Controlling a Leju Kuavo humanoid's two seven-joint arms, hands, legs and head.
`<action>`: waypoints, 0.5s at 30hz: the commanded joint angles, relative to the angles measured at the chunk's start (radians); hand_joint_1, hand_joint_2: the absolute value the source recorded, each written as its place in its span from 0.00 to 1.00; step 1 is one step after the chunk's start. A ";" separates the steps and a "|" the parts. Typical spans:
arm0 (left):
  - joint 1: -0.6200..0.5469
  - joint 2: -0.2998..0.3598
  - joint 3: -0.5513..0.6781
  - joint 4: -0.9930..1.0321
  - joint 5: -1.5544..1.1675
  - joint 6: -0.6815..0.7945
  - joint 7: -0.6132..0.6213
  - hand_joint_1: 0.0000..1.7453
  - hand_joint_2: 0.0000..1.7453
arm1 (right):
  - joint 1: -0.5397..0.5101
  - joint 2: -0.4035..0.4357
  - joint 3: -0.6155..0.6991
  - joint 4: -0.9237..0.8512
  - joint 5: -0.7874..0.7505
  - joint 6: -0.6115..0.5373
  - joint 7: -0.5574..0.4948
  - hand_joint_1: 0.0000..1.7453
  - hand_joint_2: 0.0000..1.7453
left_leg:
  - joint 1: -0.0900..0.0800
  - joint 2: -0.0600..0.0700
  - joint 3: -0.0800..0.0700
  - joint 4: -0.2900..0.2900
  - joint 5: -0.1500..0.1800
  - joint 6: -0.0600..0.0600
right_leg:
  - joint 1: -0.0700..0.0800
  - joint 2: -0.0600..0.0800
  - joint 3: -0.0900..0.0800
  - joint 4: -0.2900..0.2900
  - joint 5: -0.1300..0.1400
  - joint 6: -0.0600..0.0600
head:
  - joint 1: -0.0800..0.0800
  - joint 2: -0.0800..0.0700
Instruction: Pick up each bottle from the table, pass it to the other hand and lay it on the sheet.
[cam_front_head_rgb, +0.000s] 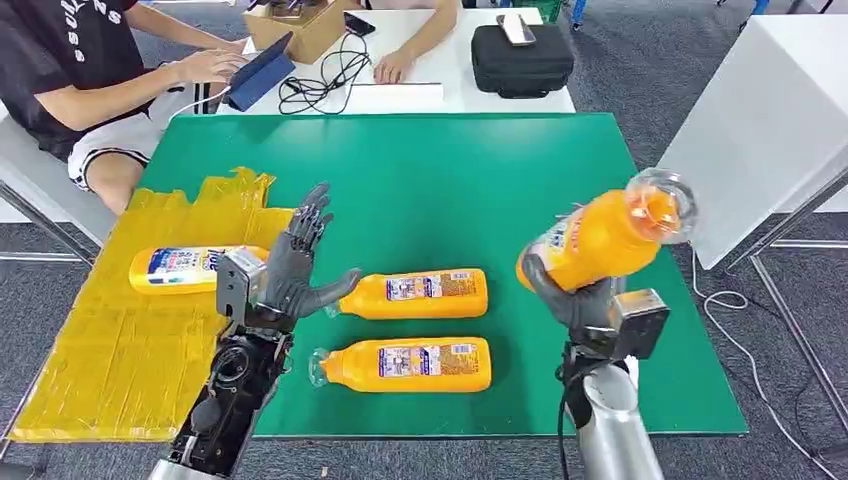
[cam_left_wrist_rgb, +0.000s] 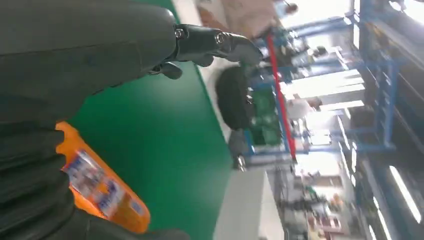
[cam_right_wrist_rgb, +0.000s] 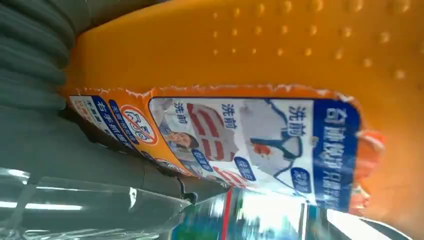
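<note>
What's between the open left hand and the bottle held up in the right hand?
In the head view, bare green table separates the left hand from the held bottle; two bottles lie lower, nearer the robot.

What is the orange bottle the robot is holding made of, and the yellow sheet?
The held bottle looks like glossy orange plastic with a clear cap and a printed label, gripped by the right hand. The yellow sheet looks like thin, crinkly plastic film or taped strips; which is unclear.
</note>
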 joint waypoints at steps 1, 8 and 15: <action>-0.058 0.062 -0.139 -0.034 0.001 0.001 0.005 0.00 1.00 | -0.161 0.011 0.167 0.276 -0.103 0.250 0.015 1.00 1.00 | 0.002 0.004 0.004 0.000 -0.003 -0.002 | 0.002 0.003 0.004 -0.001 -0.001 0.000 | 0.000 0.000; -0.055 0.055 -0.147 -0.038 0.014 0.003 -0.005 0.00 1.00 | -0.252 0.054 0.268 0.398 -0.104 0.337 0.021 1.00 1.00 | 0.001 0.006 0.004 0.001 -0.003 -0.002 | 0.002 0.004 0.003 0.000 -0.001 0.001 | 0.000 0.000; -0.049 0.057 -0.144 -0.059 0.017 0.006 -0.005 0.00 1.00 | -0.278 0.087 0.353 0.413 -0.057 0.335 0.006 1.00 1.00 | 0.002 0.005 0.003 0.000 -0.002 -0.001 | 0.001 0.003 0.002 0.000 -0.001 0.001 | 0.000 0.000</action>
